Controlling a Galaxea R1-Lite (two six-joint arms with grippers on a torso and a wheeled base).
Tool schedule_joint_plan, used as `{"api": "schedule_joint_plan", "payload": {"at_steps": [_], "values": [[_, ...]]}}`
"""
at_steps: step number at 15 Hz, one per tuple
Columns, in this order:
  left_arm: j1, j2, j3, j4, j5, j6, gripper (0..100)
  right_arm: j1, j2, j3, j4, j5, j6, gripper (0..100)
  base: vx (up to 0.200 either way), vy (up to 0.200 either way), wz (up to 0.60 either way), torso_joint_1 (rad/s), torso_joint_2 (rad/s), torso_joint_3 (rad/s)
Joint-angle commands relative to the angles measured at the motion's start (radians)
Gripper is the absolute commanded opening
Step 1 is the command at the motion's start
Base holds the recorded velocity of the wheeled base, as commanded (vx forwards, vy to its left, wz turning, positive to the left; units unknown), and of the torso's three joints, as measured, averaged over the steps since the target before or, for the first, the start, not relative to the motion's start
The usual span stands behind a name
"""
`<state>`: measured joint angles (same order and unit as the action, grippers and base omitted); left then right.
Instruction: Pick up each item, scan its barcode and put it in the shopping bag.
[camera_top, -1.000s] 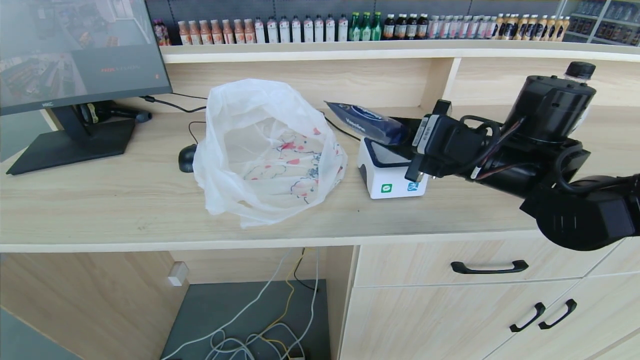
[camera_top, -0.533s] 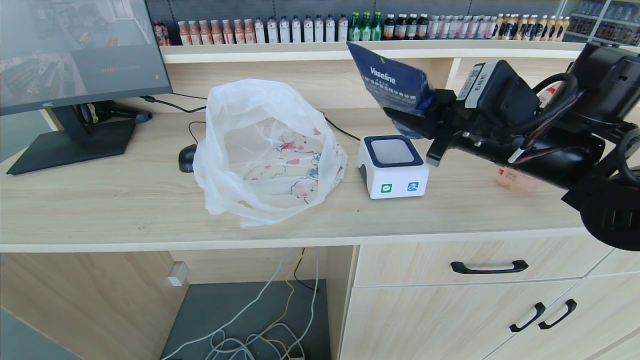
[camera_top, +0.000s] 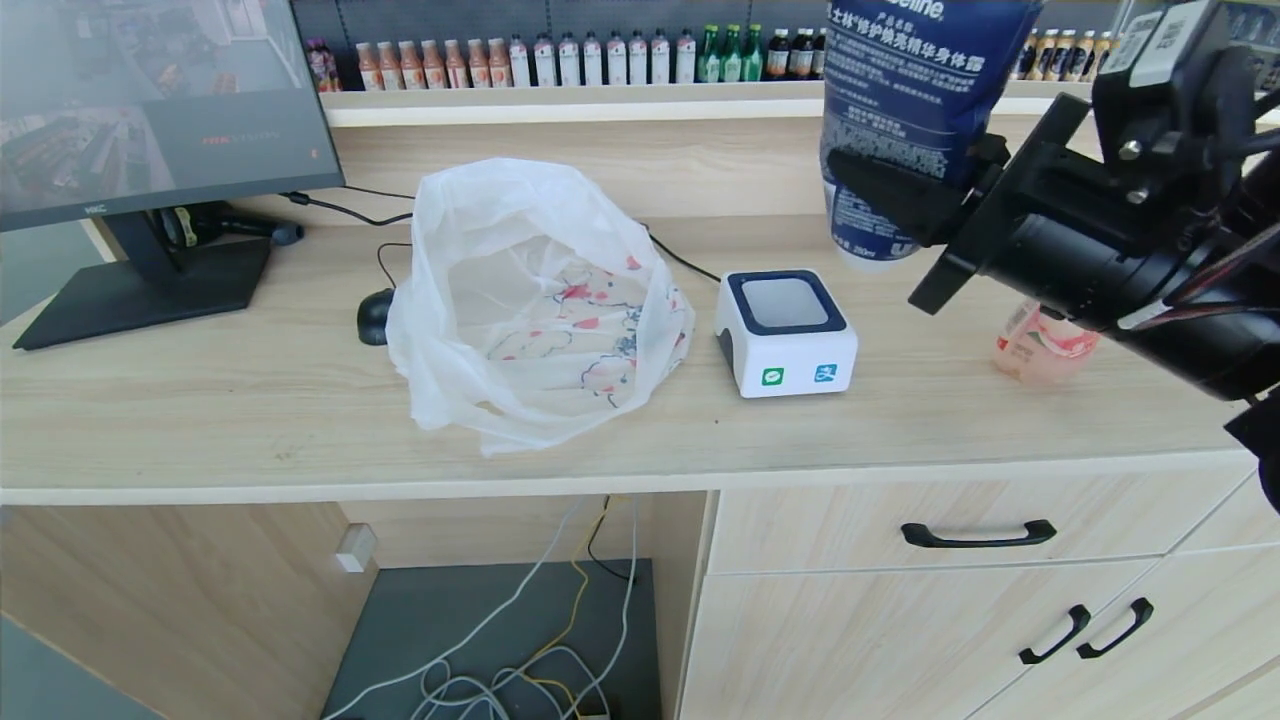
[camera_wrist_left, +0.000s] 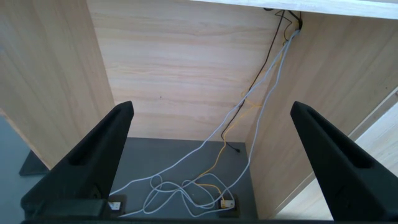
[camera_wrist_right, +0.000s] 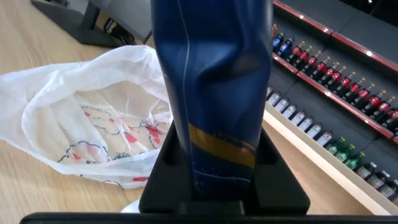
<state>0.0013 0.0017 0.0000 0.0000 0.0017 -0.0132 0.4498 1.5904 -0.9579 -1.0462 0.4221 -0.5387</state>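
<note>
Right gripper (camera_top: 885, 195) clamps blue pouch (camera_top: 920, 80) — upright (above counter (camera_top: 250, 400))

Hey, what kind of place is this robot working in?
Most likely a shop checkout counter: rows of bottled drinks line the shelf behind, a barcode scanner sits on the wooden counter beside an open shopping bag, and the right gripper holds up a blue pouch.

Head overlooks counter (camera_top: 250, 400); right wrist shares bag (camera_top: 530, 300).
</note>
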Motion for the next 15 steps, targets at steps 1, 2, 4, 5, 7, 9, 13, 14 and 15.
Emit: {"api": "schedule_joint_plan", "payload": {"at_steps": [1,2,4,5,7,9,13,14,15], "values": [[0.0,0.0,0.0,0.0,0.0,-0.001,100,0.0,-0.03,0.091,-0.1,-0.052,0.103,0,0.0,0.0,0.0,0.0,0.0,0.0],[-0.001,0.0,0.0,0.0,0.0,-0.001,100,0.0,-0.03,0.123,-0.166,-0.069,0.164,0,0.0,0.0,0.0,0.0,0.0,0.0],[0.0,0.0,0.0,0.0,0.0,-0.001,100,-0.002,-0.03,0.169,-0.238,-0.088,0.255,0,0.0,0.0,0.0,0.0,0.0,0.0],[0.0,0.0,0.0,0.0,0.0,-0.001,100,-0.008,-0.03,0.186,-0.262,-0.092,0.287,0,0.0,0.0,0.0,0.0,0.0,0.0],[0.0,0.0,0.0,0.0,0.0,-0.001,100,-0.029,-0.03,0.214,-0.324,-0.097,0.316,0,0.0,0.0,0.0,0.0,0.0,0.0],[0.0,0.0,0.0,0.0,0.0,-0.001,100,-0.029,-0.032,0.218,-0.328,-0.111,0.322,0,0.0,0.0,0.0,0.0,0.0,0.0],[0.0,0.0,0.0,0.0,0.0,-0.001,100,-0.008,-0.05,0.3,-0.439,-0.33,0.388,0,0.0,0.0,0.0,0.0,0.0,0.0],[0.0,0.0,0.0,0.0,0.0,-0.001,100,-0.008,-0.067,0.337,-0.439,-0.33,0.393,0,0.0,0.0,0.0,0.0,0.0,0.0],[0.0,0.0,0.0,0.0,0.0,-0.001,100,-0.008,-0.073,0.364,-0.44,-0.332,0.408,0,0.0,0.0,0.0,0.0,0.0,0.0]]}}
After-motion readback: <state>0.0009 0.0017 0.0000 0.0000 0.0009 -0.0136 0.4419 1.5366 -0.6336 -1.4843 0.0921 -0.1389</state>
